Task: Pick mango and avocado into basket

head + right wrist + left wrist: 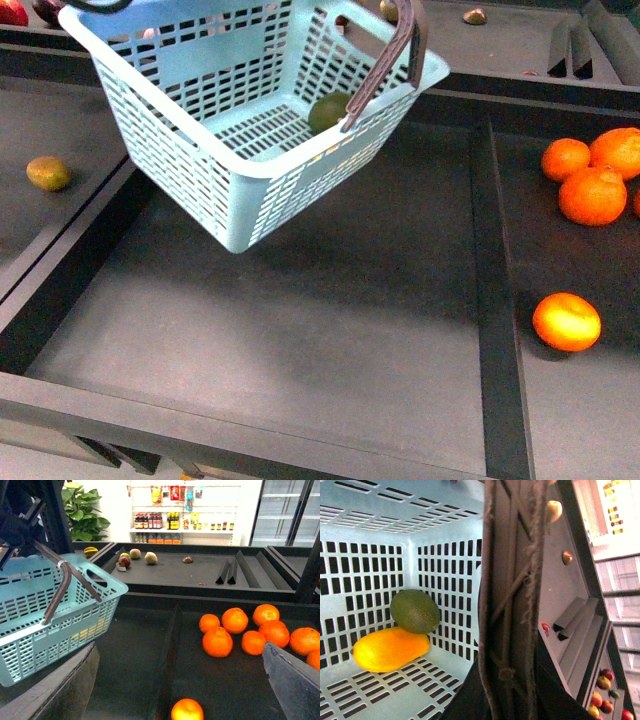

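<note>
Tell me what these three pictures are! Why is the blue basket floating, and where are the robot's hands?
They come from three cameras on one two-armed robot. One camera sits on its body and sees the basket hanging tilted above a dark shelf, with oranges lying to the right. It isn't floating: the left arm seems to hold it up by its handle, though the fingers themselves are hidden. The left wrist camera looks inside, where a yellow mango and a green avocado lie touching. The right wrist camera shows its own fingers open, holding nothing.

Slotted plastic basket (200, 150); smooth glossy mango (390, 649), dull pebbled avocado (415, 611).
</note>
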`<state>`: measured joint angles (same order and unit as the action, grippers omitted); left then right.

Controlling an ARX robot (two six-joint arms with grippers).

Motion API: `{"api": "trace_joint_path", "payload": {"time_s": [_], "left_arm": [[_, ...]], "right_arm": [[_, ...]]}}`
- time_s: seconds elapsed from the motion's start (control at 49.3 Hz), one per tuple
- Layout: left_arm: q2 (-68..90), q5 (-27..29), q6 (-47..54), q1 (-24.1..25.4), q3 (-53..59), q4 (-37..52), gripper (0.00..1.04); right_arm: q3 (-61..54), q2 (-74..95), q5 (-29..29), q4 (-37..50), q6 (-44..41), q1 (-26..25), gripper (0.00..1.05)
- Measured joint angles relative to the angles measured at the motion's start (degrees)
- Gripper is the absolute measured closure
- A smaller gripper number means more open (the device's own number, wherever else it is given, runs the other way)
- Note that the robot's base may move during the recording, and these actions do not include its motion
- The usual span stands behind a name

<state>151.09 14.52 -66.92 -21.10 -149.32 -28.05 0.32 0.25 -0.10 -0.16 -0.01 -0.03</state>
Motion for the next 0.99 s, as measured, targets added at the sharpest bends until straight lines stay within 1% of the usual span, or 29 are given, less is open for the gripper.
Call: {"api": "trace_joint_path", "payload": {"time_s": [0.061,0.142,0.223,0.264,0.385,0.405,0.446,0.527,0.649,0.669,0.689,0.73,0.811,0.831,0.892,0.912,0.973,0.993], "left_arm": [[2.6,1.73,-3.78,0.59,-2.95,-2.4,0.97],[5.05,2.03,-6.49,1.16,-6.49,-4.7,0.97],[6.78,1.97,-11.82,1.68,-9.81,-5.53,0.97],[7.13,1.97,-11.82,1.79,-10.6,-5.53,0.97],[8.57,1.92,-16.57,2.49,-13.44,-3.74,0.97],[8.79,1.99,-18.69,2.69,-13.9,-3.15,0.97],[9.03,2.01,-18.69,2.89,-14.16,-2.71,0.97],[10.12,2.54,-22.75,3.74,-14.88,-0.94,0.97],[12.13,3.3,-25.38,4.63,-15.12,0.76,0.97],[12.61,3.19,-25.81,4.85,-15.17,0.79,0.94],[13.31,3.13,-26.27,5.01,-15.17,0.72,0.84],[13.51,3.17,-26.86,5.2,-12.24,2.64,0.75],[8.74,3.45,-28.02,5.2,4.94,11.23,0.53],[7.3,3.06,-28.26,5.22,7.63,12.35,0.49],[0.55,3.61,-29.29,4.98,19.98,15.63,0.33],[-1.01,3.63,-29.57,4.96,22.6,16.57,0.29],[-7.58,3.72,-29.81,4.98,33.31,19.74,0.13],[-9.18,3.8,-29.81,5.03,35.45,20.24,0.09]], "right_arm": [[0.0,0.0,0.0,0.0,0.02,0.0,0.08],[0.0,0.0,0.0,0.0,0.02,0.0,0.08],[0.0,0.0,0.0,0.0,0.02,0.0,0.08],[0.0,0.0,0.0,0.0,0.02,0.0,0.08],[0.0,0.0,0.0,0.0,0.02,0.0,0.08],[0.0,0.0,0.0,0.0,0.02,0.0,0.08],[0.0,0.0,0.0,0.0,0.02,0.0,0.08],[0.0,0.0,0.0,0.0,0.02,0.0,0.08],[0.0,0.0,0.0,0.0,0.02,0.0,0.08],[0.0,0.0,0.0,0.0,0.02,0.0,0.08],[0.0,0.0,0.0,0.0,0.0,0.0,0.08],[0.0,0.0,0.0,0.0,0.02,0.0,0.08],[0.0,0.0,0.0,0.0,0.02,0.0,0.08],[0.0,0.0,0.0,0.0,0.0,0.0,0.08],[0.0,0.0,0.0,0.0,0.02,0.0,0.08],[0.0,0.0,0.0,0.0,0.02,0.0,0.08],[0.0,0.0,0.0,0.0,0.02,0.0,0.08],[0.0,0.0,0.0,0.0,0.02,0.0,0.08]]}}
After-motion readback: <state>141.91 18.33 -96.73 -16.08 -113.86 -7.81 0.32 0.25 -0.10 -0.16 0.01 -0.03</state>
